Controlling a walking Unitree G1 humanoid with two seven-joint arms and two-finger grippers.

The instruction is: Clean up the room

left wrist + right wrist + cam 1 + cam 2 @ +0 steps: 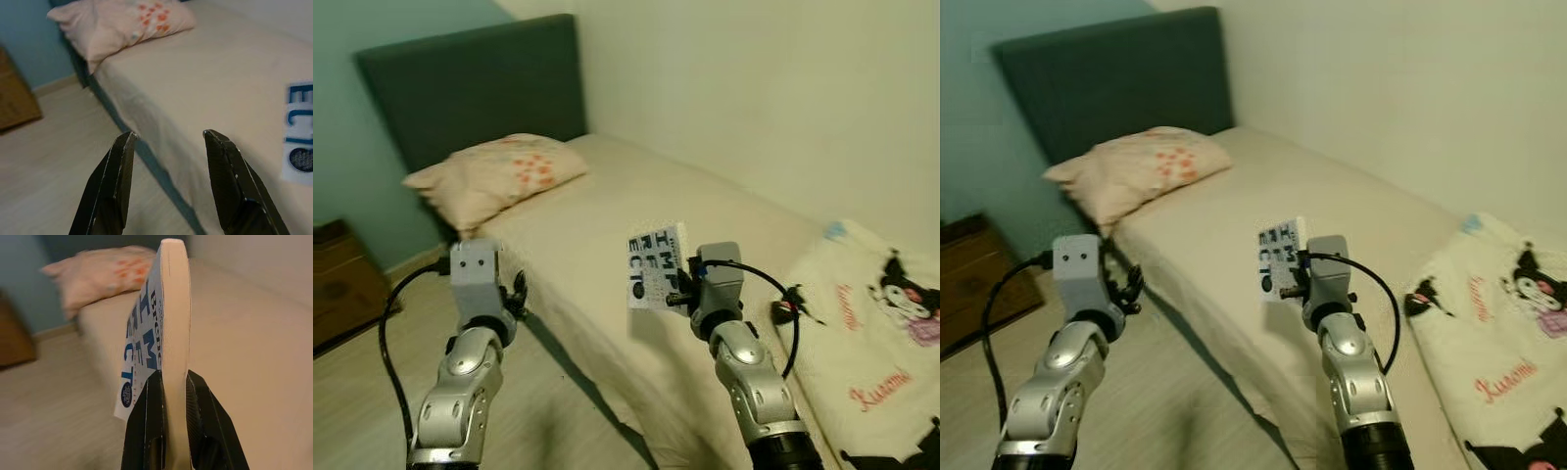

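The right pincer (171, 431) is clamped on a white book (658, 266) with large blue and black lettering, gripping it edge-on so the cover faces back toward the head cameras and the book sticks out to the left of the fingers. Held high like this, the book clears the bed (705, 225) that lies below and just beyond the pincer, which suits carrying it off to be put away. The left pincer (168, 181) hangs with its fingers apart and nothing between them, over the wooden floor (372, 392) at the bed's side, with the pink pillow (494, 176) well ahead of it. The right wrist view gives the book's thin profile and the tight grip; the head views add the cover's face, the dark headboard (470, 88) and a cartoon-printed blanket (876, 323) beside the right arm.
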